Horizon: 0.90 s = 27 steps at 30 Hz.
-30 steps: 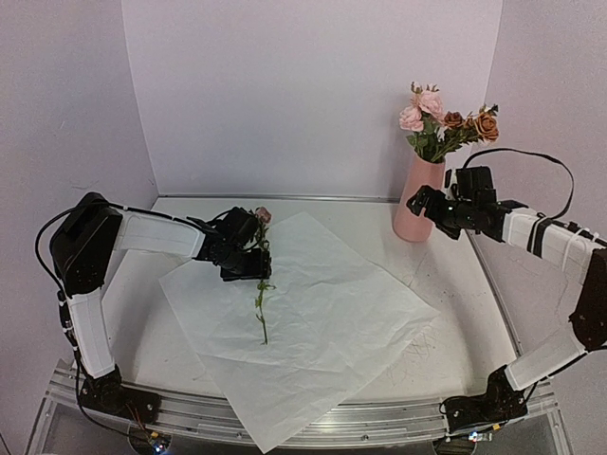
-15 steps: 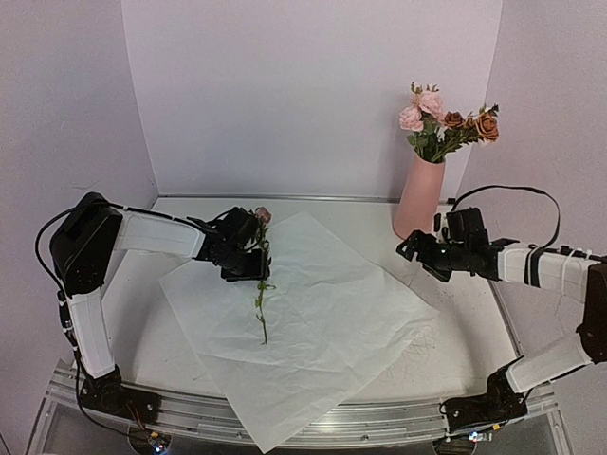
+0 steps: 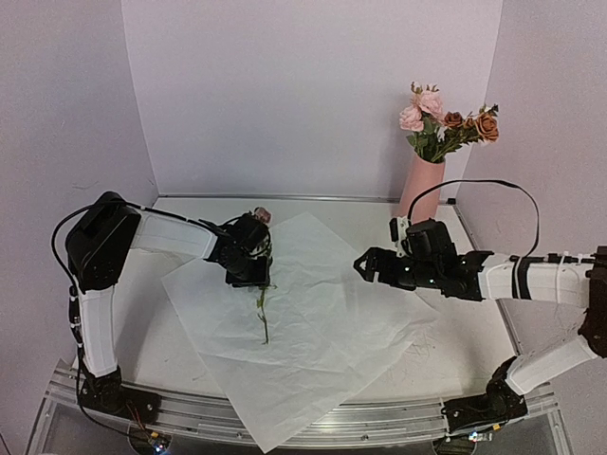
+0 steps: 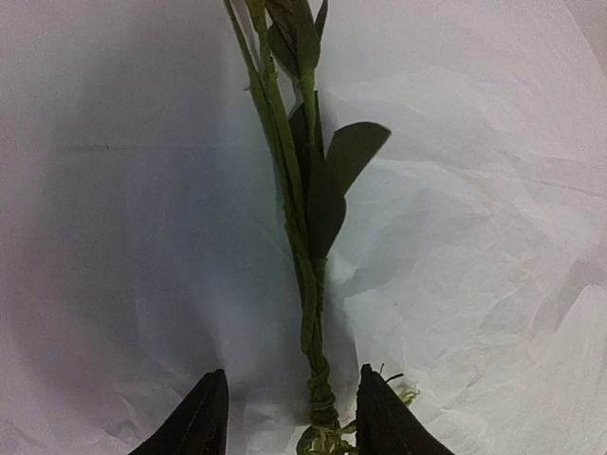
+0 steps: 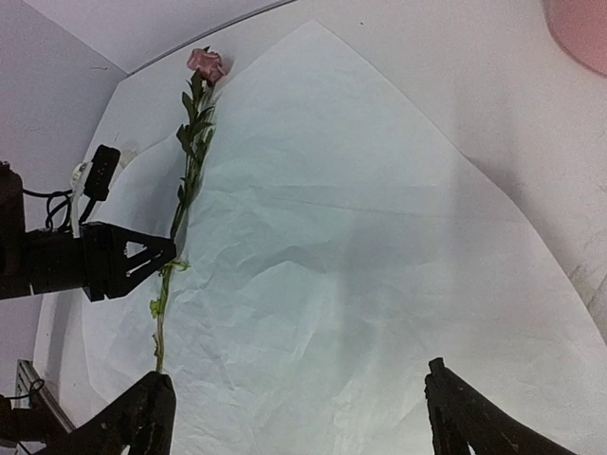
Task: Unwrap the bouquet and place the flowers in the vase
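The bouquet's white paper [image 3: 332, 322] lies spread flat on the table. One pink rose [image 3: 263, 215] lies on its left part, its stem [image 4: 308, 284] running toward me. My left gripper [image 3: 249, 273] straddles that stem low over the paper, open, with a gap on each side [image 4: 292, 417]. The salmon-pink vase [image 3: 420, 194] stands at the back right with several flowers [image 3: 441, 118] in it. My right gripper [image 3: 372, 268] hovers over the paper's right half, wide open and empty [image 5: 299, 412]. In the right wrist view I see the rose [image 5: 206, 63] and the left gripper [image 5: 156, 254].
White walls close the table on the left, back and right. The paper's near corner hangs over the front rail [image 3: 313, 427]. Small dark crumbs [image 3: 422, 346] lie on the table right of the paper. The vase base [image 5: 579, 28] shows at the right wrist view's top right.
My right arm has swung away from the vase, left and down over the paper. My left gripper's jaws have narrowed around the rose stem; the rose has stayed in place.
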Each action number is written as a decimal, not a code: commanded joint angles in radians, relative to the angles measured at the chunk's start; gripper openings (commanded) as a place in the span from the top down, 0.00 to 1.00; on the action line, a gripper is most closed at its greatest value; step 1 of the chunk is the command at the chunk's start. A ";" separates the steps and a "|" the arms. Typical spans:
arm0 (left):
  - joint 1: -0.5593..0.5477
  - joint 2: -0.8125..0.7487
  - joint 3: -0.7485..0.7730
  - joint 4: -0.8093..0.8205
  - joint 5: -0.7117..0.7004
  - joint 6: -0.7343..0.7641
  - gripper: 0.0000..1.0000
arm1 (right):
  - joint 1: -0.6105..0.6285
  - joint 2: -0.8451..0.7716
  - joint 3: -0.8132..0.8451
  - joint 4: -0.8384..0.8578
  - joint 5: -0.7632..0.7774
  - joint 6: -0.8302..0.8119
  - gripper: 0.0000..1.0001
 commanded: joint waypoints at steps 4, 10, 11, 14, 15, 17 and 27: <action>-0.037 0.062 0.094 -0.097 -0.074 -0.001 0.63 | 0.074 0.078 0.076 0.047 0.043 -0.006 0.08; -0.075 0.091 0.174 -0.202 -0.208 0.008 0.71 | 0.091 0.096 0.081 0.051 0.052 0.003 0.08; -0.081 0.091 0.184 -0.211 -0.221 0.010 0.75 | 0.091 0.098 0.081 0.051 0.053 0.003 0.08; -0.091 0.082 0.200 -0.225 -0.241 0.016 0.87 | 0.091 0.103 0.082 0.050 0.055 0.003 0.08; -0.092 0.075 0.202 -0.226 -0.245 0.017 0.89 | 0.091 0.105 0.083 0.050 0.054 0.004 0.08; -0.095 0.053 0.202 -0.228 -0.249 0.017 0.93 | 0.091 0.109 0.084 0.051 0.053 0.006 0.08; -0.107 -0.122 0.161 -0.199 -0.251 0.014 1.00 | 0.091 0.188 0.182 0.052 -0.093 0.035 0.09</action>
